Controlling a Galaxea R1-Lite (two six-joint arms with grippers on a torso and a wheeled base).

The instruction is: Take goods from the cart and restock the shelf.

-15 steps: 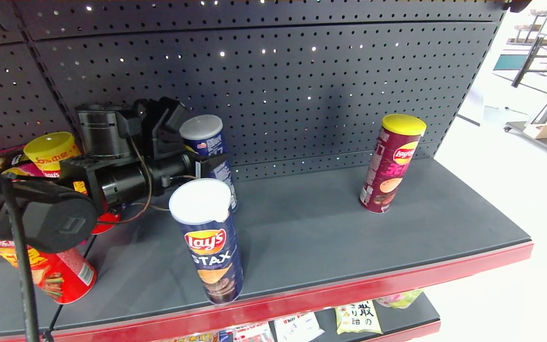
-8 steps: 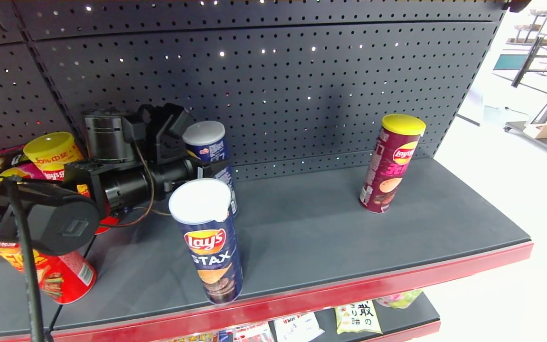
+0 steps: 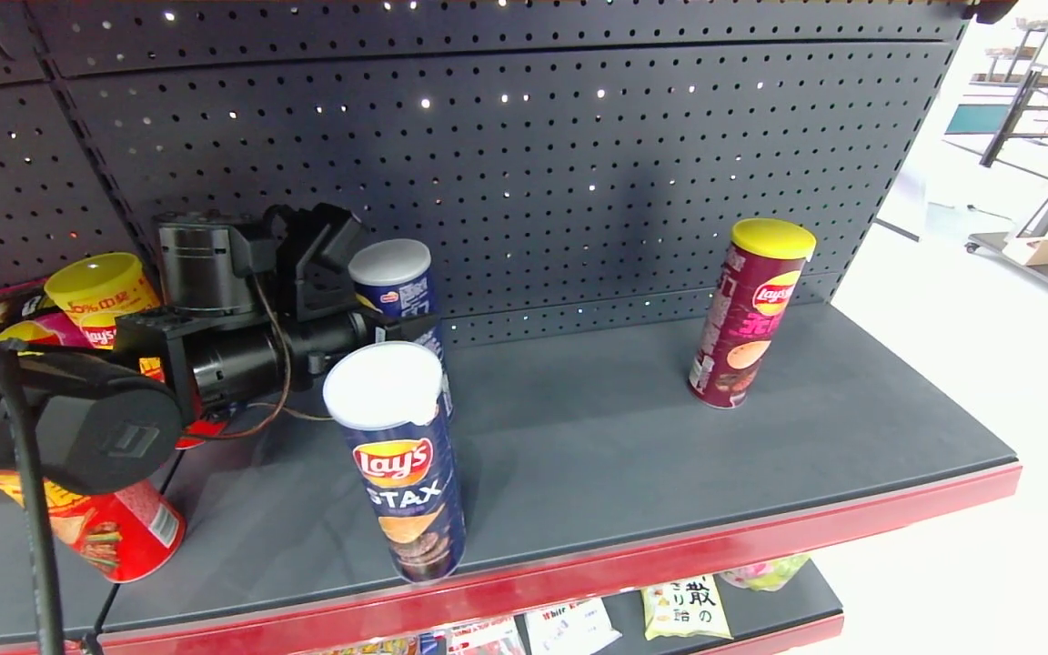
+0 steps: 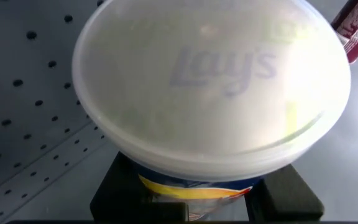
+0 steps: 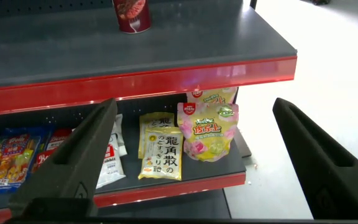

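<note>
My left gripper [image 3: 401, 320] is shut on a blue chip can with a white lid [image 3: 394, 273], held upright close to the pegboard at the back of the shelf [image 3: 633, 437]. Its base is hidden behind a second blue can [image 3: 401, 455] standing near the shelf's front edge. In the left wrist view the held can's lid [image 4: 210, 81] looms above the gripper [image 4: 197, 196], whose fingers [image 4: 138, 196] clamp its body. My right gripper [image 5: 194, 112] hangs open and holds nothing, low in front of the shelf's red edge [image 5: 166, 78].
A maroon can with a yellow lid [image 3: 747, 314] stands at the shelf's right. At the left a red can [image 3: 110, 528] stands upright, with a yellow-lidded can [image 3: 101, 291] behind the arm. Snack bags [image 5: 207, 127] fill the lower shelf.
My left gripper has carried the blue can slightly right and a little lower along the pegboard. The other cans have not moved.
</note>
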